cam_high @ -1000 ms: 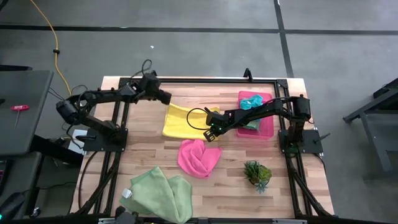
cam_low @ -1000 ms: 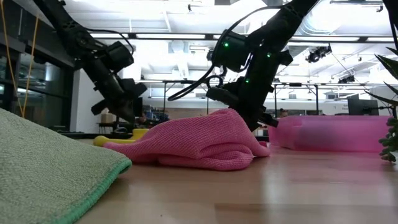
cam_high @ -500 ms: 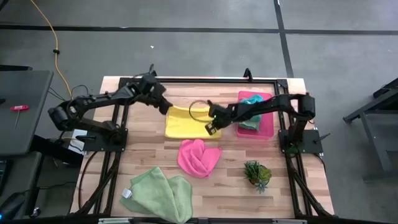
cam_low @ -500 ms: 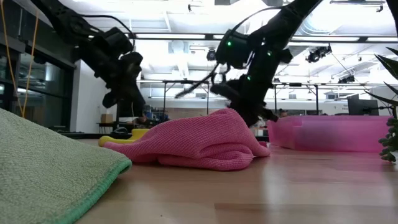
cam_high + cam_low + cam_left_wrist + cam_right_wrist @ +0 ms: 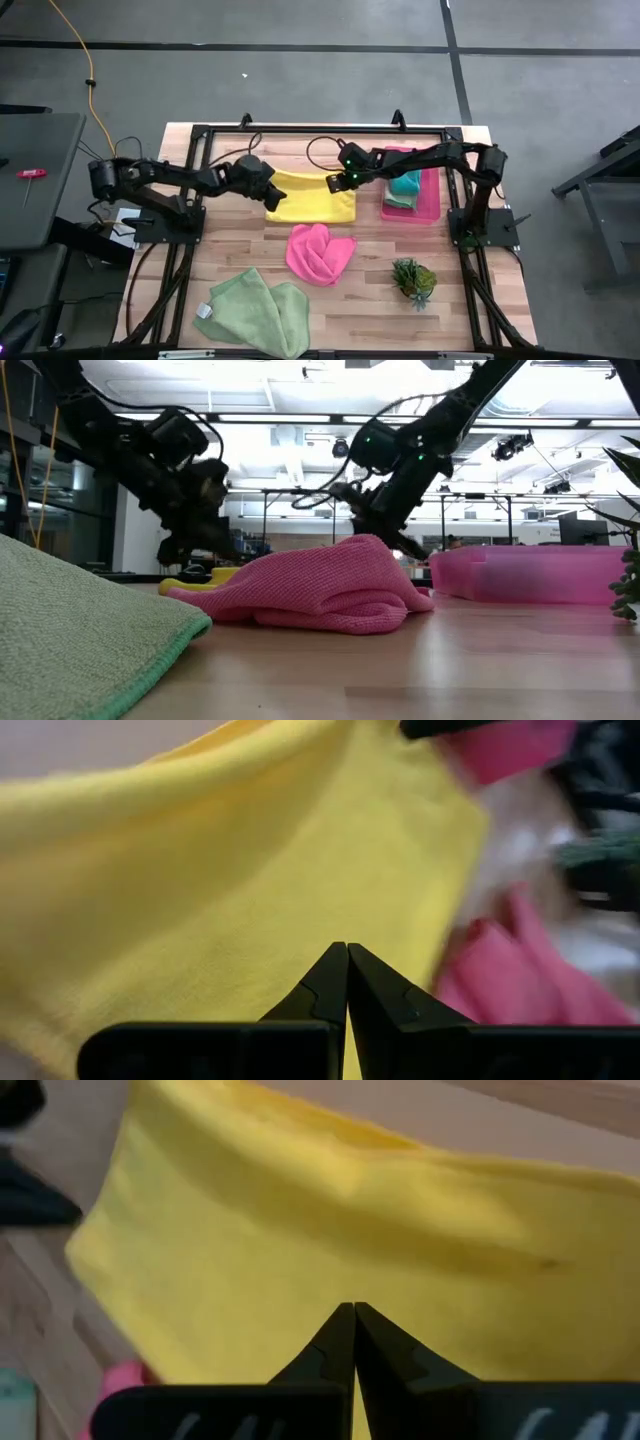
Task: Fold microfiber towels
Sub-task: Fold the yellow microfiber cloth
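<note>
I have both grippers closed, fingers pressed together tip to tip. My left gripper (image 5: 268, 189) is at the left edge of the yellow towel (image 5: 312, 195), and its wrist view shows the shut fingers (image 5: 346, 982) with the yellow cloth right at their tips; I cannot tell for sure whether a fold of cloth is pinched between them. My right gripper (image 5: 338, 181) is at the towel's far right corner, and its own fingers (image 5: 353, 1342) also meet over yellow cloth (image 5: 330, 1250), with the same doubt about a pinch.

The yellow towel lies spread near the middle of the tabletop (image 5: 460, 300), toward the far edge, between the two grippers. The pink towel (image 5: 318, 251) is bunched just in front of it, close to the table's centre. The green towels (image 5: 255, 312) lie rumpled by the near left corner. A teal towel (image 5: 404, 183) sits in the pink tray (image 5: 430, 200) near the far right side, and the small plant (image 5: 413, 280) stands in front of that tray.

Compared with a second ago, my left arm has swung from the towel's far left corner toward the near side, along the towel's left edge. My right gripper has pulled back from the towel's near right part to its far right corner. The yellow towel, which was skewed and bunched on one side, now lies flatter and squarer. The pink towel, green towels and plant have not shifted.
</note>
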Robot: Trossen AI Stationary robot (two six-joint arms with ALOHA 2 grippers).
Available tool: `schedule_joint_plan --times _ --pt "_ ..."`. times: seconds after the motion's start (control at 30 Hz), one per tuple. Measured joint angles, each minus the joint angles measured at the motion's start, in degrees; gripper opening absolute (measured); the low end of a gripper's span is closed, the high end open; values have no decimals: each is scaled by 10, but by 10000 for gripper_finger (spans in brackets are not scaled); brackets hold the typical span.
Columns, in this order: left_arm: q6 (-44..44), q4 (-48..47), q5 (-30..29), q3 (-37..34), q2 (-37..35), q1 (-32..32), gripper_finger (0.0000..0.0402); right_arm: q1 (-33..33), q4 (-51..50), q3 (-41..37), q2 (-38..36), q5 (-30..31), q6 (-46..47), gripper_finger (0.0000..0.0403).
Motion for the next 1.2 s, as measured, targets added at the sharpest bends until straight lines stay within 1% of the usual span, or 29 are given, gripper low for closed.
schedule_joint_plan --times 0.07,0.2,0.3,0.37,0.53,0.73,0.8,0.87,1.0,1.1,1.2 --pt "-9 4 -20 -1 14 -11 0 -3 12 0 11 1 14 0" --pt "-28 40 -27 0 51 -25 0 0 54 0 32 0 39 0" --pt "-43 57 -35 -1 80 -34 0 5 77 0 38 15 52 0" --pt "-50 64 -45 0 97 -42 0 8 82 2 38 40 59 0" --pt "-57 88 -62 1 138 -61 0 7 77 2 39 69 58 0" --pt "-57 91 -92 1 138 -84 0 -3 79 2 51 78 79 0" --pt "-57 91 -95 1 135 -86 0 -9 91 2 56 94 90 0" --pt "-57 90 -92 1 132 -86 0 -19 95 2 58 108 103 0" --pt "-55 88 -89 0 131 -87 0 -37 134 2 57 155 136 0" --pt "-54 87 -89 0 131 -87 0 -54 152 2 57 167 154 0" --pt "-53 87 -88 0 131 -87 0 -72 146 2 54 164 140 0"
